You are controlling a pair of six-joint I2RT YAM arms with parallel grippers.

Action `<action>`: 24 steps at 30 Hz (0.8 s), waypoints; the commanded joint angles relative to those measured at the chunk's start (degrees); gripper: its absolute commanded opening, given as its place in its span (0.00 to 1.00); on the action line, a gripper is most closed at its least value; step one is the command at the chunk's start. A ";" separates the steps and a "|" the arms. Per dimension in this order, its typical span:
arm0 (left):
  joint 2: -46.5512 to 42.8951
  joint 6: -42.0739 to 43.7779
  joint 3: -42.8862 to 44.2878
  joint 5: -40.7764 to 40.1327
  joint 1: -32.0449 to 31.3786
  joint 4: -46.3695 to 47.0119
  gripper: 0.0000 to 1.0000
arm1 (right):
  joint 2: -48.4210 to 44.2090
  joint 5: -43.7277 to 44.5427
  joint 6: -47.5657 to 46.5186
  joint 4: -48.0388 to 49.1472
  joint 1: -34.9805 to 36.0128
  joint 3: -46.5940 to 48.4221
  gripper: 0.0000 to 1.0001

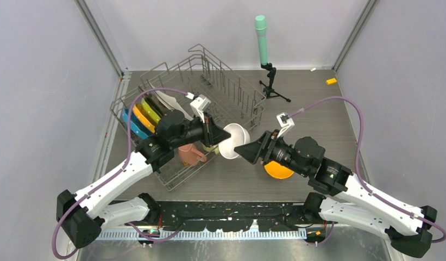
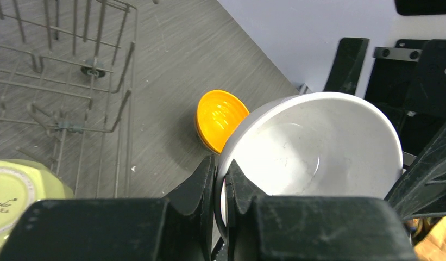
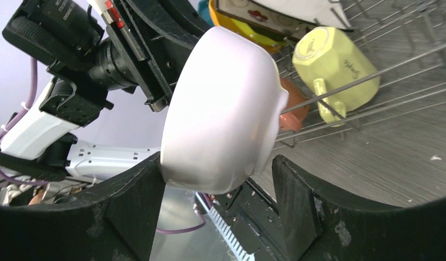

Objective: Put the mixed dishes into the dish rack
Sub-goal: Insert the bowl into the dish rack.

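Left hand (image 1: 218, 140): You see it clamped on the rim of the white bowl (image 1: 234, 140). One finger sits inside the wall and one outside, with the jaws drawn nearly together.
White bowl: It is held off the desk (image 1: 318, 119), tipped on its side at the near right corner of the dish rack (image 1: 231, 87). In the top view its mouth faces the left arm. It lies between the two hands.
Right hand (image 1: 243, 149): Its fingers stand apart, one on each side of the bowl's base. In the right wrist view you find a clear gap at one finger. At the other finger you cannot tell whether the pad touches the bowl.
Orange bowl (image 1: 278, 170): It rests on the desk under the right arm, near and to the right of the white bowl.
Dish rack: It stands on the far left part of the desk.
Plates: You find the blue plate (image 1: 132, 126), orange plate (image 1: 142, 118) and yellow-green plate (image 1: 150, 110) upright on edge at the left end of the rack. The white square plate (image 1: 169, 103) leans just to their right.
Mugs: The pink mug (image 1: 189, 155) lies at the near edge of the rack. The pale-yellow mug (image 3: 334, 60) lies on its side beside it.
Green-topped cylinder (image 1: 261, 38): It stands upright on a black tripod (image 1: 272, 87), far of the rack's right end.
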 commanded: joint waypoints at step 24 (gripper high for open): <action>-4.63 -1.44 -5.07 6.04 2.27 9.22 0.00 | 1.13 -10.41 -0.73 7.56 -0.10 1.73 0.74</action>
